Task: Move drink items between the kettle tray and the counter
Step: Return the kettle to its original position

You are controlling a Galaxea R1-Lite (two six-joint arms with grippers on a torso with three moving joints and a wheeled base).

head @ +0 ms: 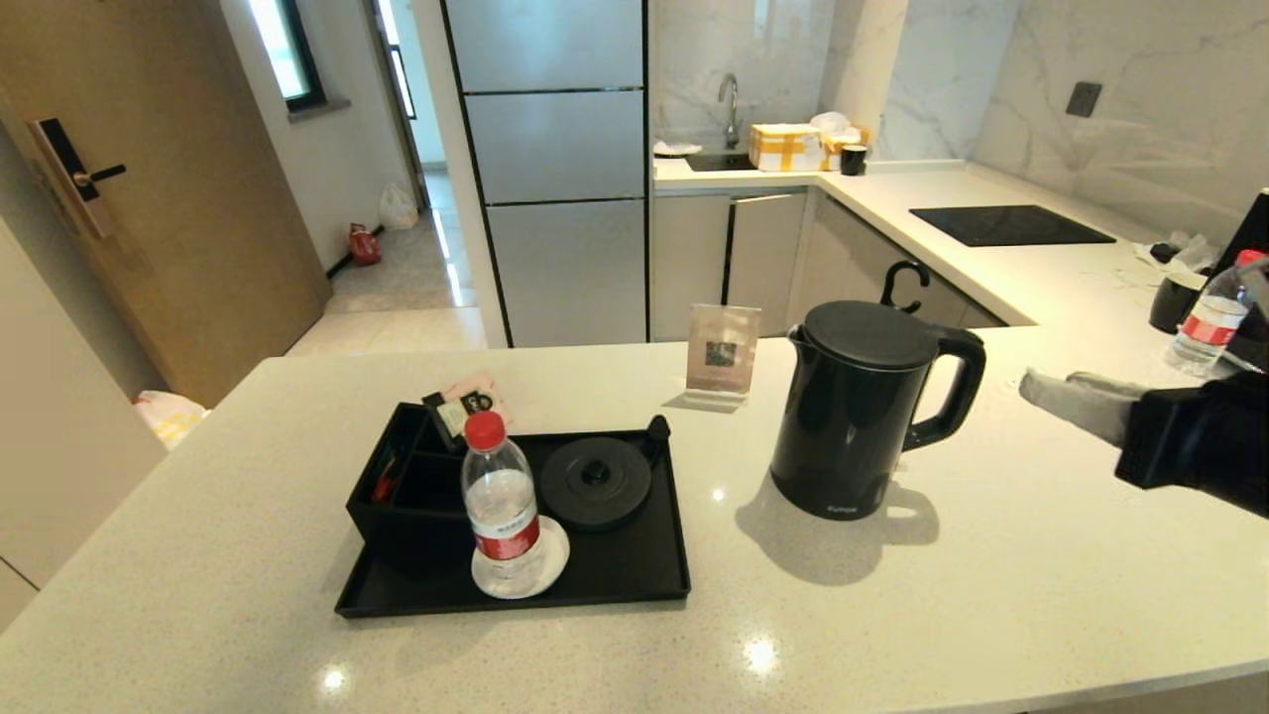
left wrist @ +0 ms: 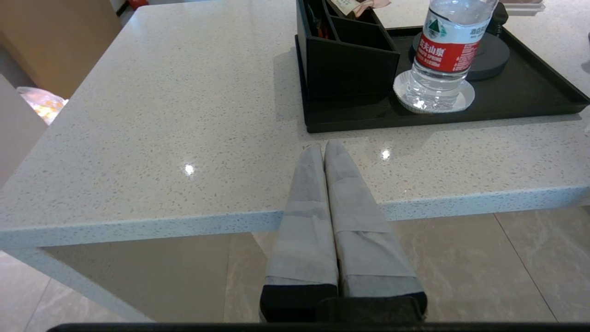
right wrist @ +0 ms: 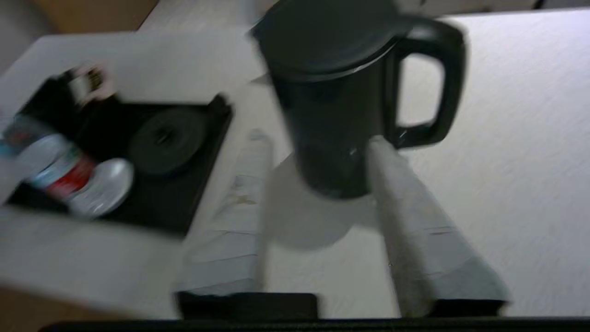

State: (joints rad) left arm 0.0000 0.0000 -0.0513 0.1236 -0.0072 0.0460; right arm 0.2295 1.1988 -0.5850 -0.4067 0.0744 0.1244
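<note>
Card stand (head: 722, 359): standing upright behind the tray
Hob (head: 1011, 225): lying flush, far right
Sink tap (head: 731, 104): rising at back

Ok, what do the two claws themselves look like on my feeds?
Both match: the left claw and right claw each have two long flat fingers wrapped in pale grey fabric with taped seams, tapering to the tips, on a boxy matte-black base. No cables or markings show.

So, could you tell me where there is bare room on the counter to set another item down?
The counter is bare left of the kettle tray, along its near edge, and right of the kettle, below the open right gripper. The tray is crowded: water bottle, round base, compartment box. A card stand sits behind.
</note>
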